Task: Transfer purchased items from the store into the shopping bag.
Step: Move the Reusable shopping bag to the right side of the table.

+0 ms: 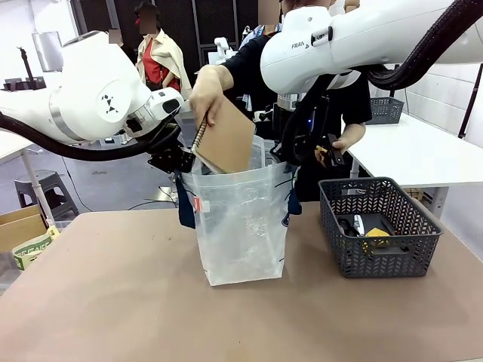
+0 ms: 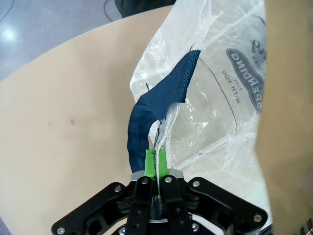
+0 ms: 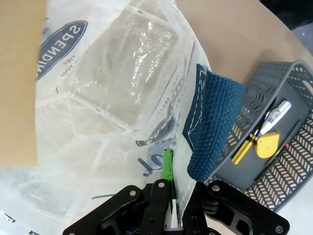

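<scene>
I see my left gripper [image 2: 156, 163] and right gripper [image 3: 169, 171] each pinching the rim of the crinkly clear plastic bag [image 1: 241, 226] mid-table, a person's hand [image 1: 209, 94] holding a flat brown card [image 1: 226, 143] in its mouth, a grey mesh basket [image 1: 377, 255] at 3 o'clock.

clear bag [image 1: 241, 226], brown notebook [image 1: 226, 143], grey basket [image 1: 377, 253]

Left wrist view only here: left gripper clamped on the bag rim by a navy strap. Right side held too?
Observer: Yes, the right gripper is shut on the opposite rim of the shopping bag, beside its other strap.
Operator: Brown blur at my right edge?
Observer: A spiral-bound brown notebook, held by the person's hand, lower edge at the bag's mouth.
Operator: Anything left to load?
Observer: A yellow item and a white-and-blue pen lie in the grey basket.
</scene>
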Tool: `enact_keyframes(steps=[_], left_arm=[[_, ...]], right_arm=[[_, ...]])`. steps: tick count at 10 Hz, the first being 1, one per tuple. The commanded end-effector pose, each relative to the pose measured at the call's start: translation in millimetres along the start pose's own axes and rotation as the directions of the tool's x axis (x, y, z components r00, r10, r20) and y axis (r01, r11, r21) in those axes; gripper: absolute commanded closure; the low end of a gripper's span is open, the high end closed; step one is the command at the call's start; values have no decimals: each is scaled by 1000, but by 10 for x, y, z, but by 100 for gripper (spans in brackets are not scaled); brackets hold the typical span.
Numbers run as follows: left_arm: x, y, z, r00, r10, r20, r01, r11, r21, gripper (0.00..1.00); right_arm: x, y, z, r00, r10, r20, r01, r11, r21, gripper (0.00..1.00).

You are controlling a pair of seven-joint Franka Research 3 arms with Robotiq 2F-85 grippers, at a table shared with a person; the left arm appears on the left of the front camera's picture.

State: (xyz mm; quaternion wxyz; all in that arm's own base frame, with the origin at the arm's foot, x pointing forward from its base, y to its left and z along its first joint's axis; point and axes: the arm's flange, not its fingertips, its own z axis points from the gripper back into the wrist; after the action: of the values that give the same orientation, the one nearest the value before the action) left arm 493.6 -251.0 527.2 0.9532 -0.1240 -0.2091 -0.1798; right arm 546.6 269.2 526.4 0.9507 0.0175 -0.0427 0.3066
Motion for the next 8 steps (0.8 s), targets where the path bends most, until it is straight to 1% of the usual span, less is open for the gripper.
enact_keyframes(steps=[1, 8], left_arm=[[4, 10, 22, 1000, 1, 5, -1, 1000, 1, 100], [4, 10, 22, 1000, 1, 5, -1, 1000, 1, 100]], right_arm=[[-4, -7, -3, 1000, -1, 0, 1, 1000, -1, 100], [-4, -7, -3, 1000, -1, 0, 1, 1000, -1, 100]])
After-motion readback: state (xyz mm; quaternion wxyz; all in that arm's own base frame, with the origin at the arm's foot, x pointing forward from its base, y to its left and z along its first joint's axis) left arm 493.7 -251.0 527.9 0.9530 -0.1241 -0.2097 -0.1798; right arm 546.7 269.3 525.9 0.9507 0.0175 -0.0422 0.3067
